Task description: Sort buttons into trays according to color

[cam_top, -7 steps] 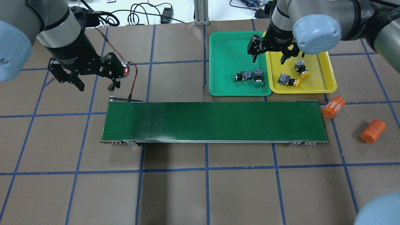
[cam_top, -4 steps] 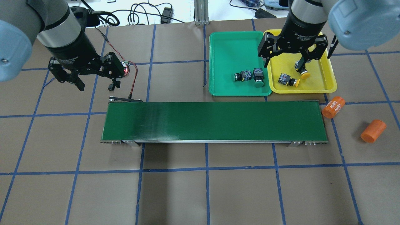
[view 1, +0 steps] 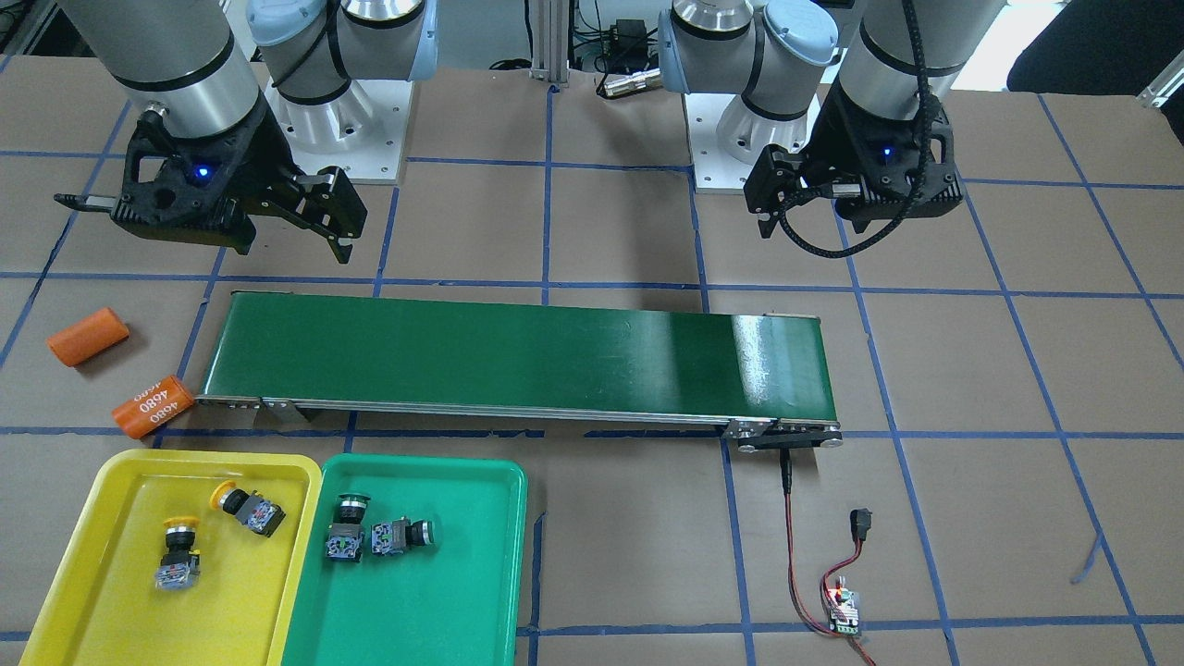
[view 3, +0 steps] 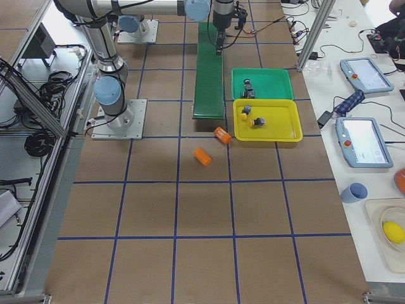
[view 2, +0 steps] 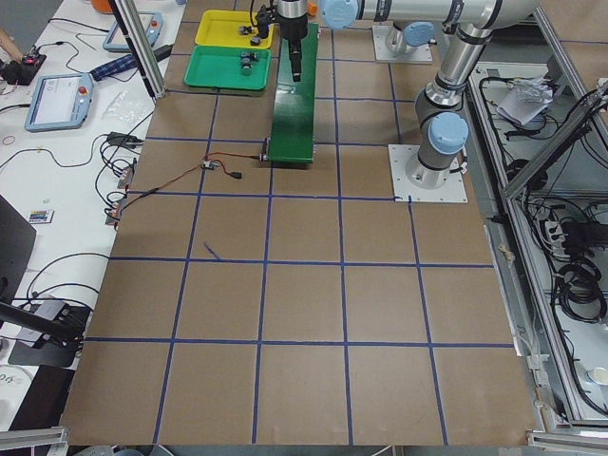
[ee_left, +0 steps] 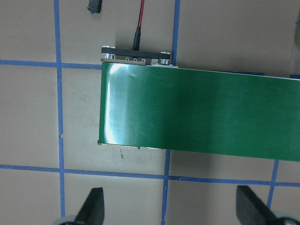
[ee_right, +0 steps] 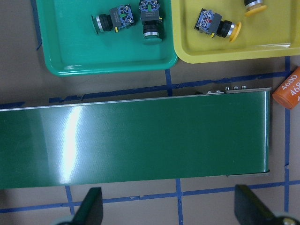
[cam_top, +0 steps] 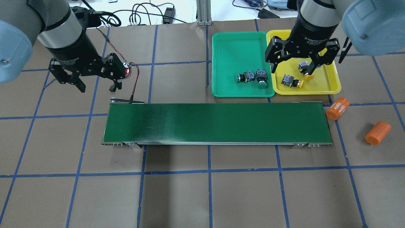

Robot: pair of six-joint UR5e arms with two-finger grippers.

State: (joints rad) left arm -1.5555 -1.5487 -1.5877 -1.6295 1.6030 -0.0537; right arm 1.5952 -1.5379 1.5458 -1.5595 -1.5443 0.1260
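1. Yellow goes with yellow: both yellow-capped buttons (cam_top: 291, 81) lie on their sides in the yellow tray (cam_top: 326, 84), so that colour looks sorted.
2. Both green-capped buttons (cam_top: 261, 78) lie side by side in the green tray (cam_top: 234, 47), which sits just beside the yellow one.
3. The right gripper (cam_top: 292, 70) hangs with its fingers spread and nothing between them. It is probably well above the trays, though its height is hard to judge. With nothing left to carry, it needs no grip.
4. The left gripper (cam_top: 97, 87) is likewise spread and empty. It hovers near the conveyor belt's (cam_top: 215, 123) left end, out of the way.
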